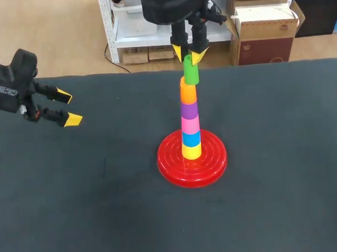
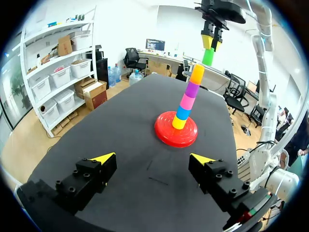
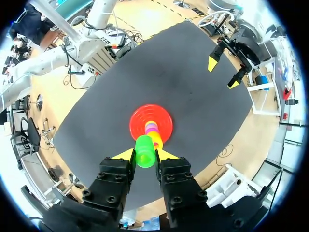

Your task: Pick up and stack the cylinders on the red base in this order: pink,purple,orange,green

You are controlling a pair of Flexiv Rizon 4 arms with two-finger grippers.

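Note:
A red base [image 1: 176,171] [image 2: 164,135] [image 3: 137,121] lies mid-table and carries a tower of cylinders: yellow [image 1: 192,151], blue [image 1: 191,138], pink [image 1: 190,124], purple [image 1: 189,109], orange [image 1: 188,93]. My right gripper [image 1: 190,53] [image 3: 145,153] hangs straight above the tower, shut on the green cylinder [image 1: 190,71] [image 2: 208,56] [image 3: 144,151]. The green one's lower end meets the orange top, slightly tilted. My left gripper [image 1: 68,108] [image 2: 149,162] stands open over the table's far left, nothing between its fingers.
The dark table [image 1: 105,208] bears nothing else. Its far edge runs well behind the tower.

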